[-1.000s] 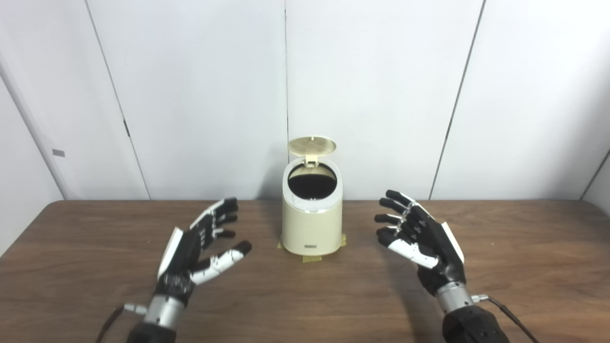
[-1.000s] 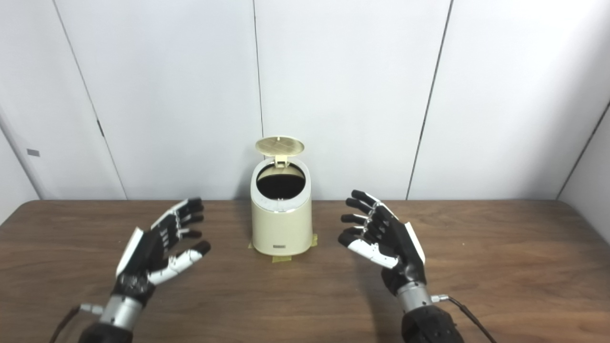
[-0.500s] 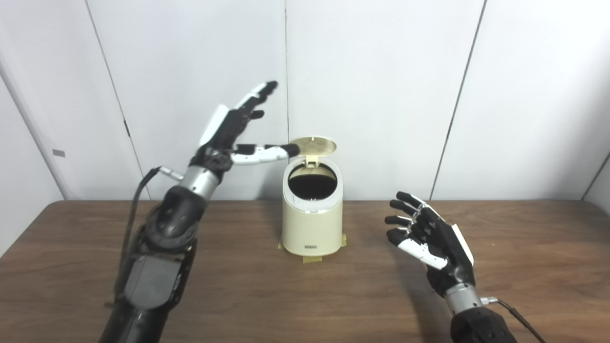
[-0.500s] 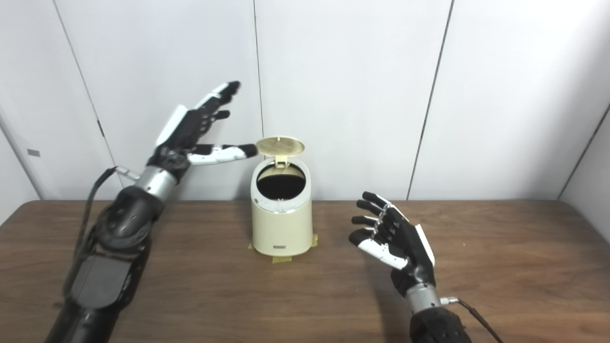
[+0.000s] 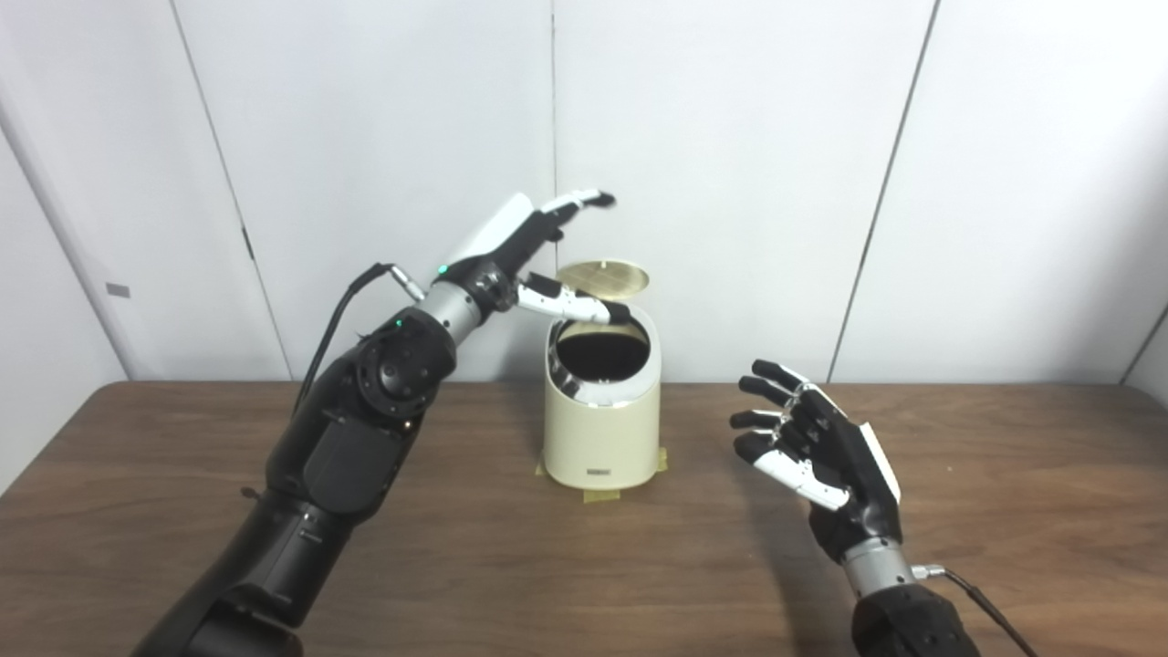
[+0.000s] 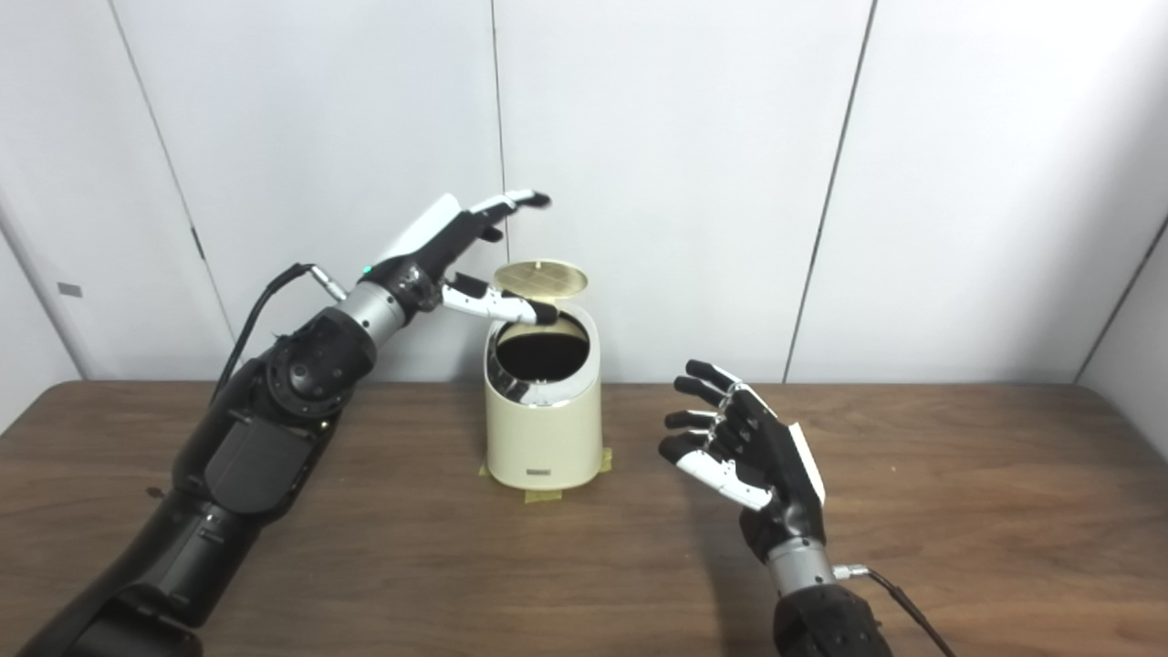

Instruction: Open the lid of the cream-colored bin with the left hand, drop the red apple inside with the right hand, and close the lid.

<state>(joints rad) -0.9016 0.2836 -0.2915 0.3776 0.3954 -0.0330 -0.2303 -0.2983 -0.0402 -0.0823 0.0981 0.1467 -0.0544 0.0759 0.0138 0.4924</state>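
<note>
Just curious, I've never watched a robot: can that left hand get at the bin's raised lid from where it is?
Probably yes. The left hand is open right beside the upright lid, its thumb reaching across the bin opening, with nothing between them.

Two head cams side by side, both looking forward and slightly down over the worktop (image 5: 584, 566) toward the white wall panels (image 5: 730, 182). Mid range. Right eye view sits a little right, so the bin (image 6: 542, 429) lands left of its left-eye spot. Shared: both hands, the bin between them, nearly the full worktop.
</note>
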